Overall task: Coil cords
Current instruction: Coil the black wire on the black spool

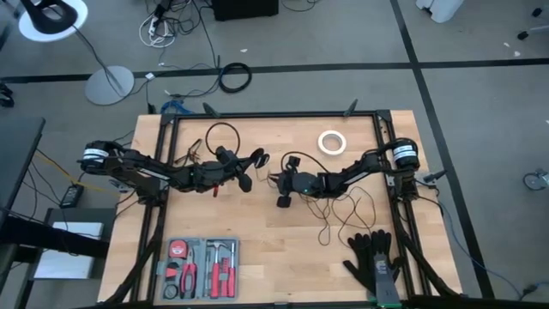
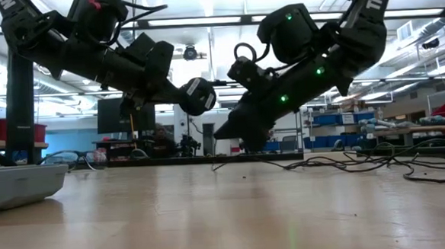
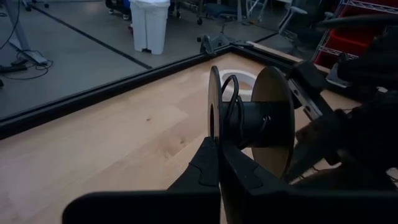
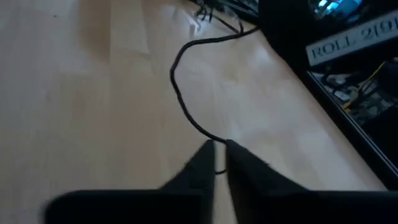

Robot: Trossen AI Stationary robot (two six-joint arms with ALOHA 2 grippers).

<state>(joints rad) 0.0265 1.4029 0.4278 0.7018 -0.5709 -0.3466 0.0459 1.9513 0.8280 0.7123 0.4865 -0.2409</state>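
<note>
A thin black cord lies in loose loops [image 1: 347,210] on the wooden table. My left gripper [image 1: 244,170] hovers over the table's middle, shut on a small black spool-like puck [image 3: 249,118] that carries a few turns of cord [image 3: 231,99] on its hub. The puck hangs clear of the table in the low view [image 2: 198,95]. My right gripper [image 1: 281,201] is low over the table, just right of the puck, slanting down. It is shut on a strand of the cord [image 4: 180,87]. My left gripper pinches the rim of one of the puck's round discs [image 3: 213,134] between its two fingers, roughly level from the table's left. The puck is lifted clear, its discs standing on edge. My right gripper pinches one strand of the cord [image 4: 214,140] between its fingertips, slanting down from the table's right. Beyond the fingers the strand lies slack on the table, curving away.
A white tape ring [image 1: 332,142] lies at the far right. A tray of hand tools [image 1: 202,268] sits at the near left and black gloves [image 1: 373,257] at the near right. A black frame [image 1: 274,115] borders the table.
</note>
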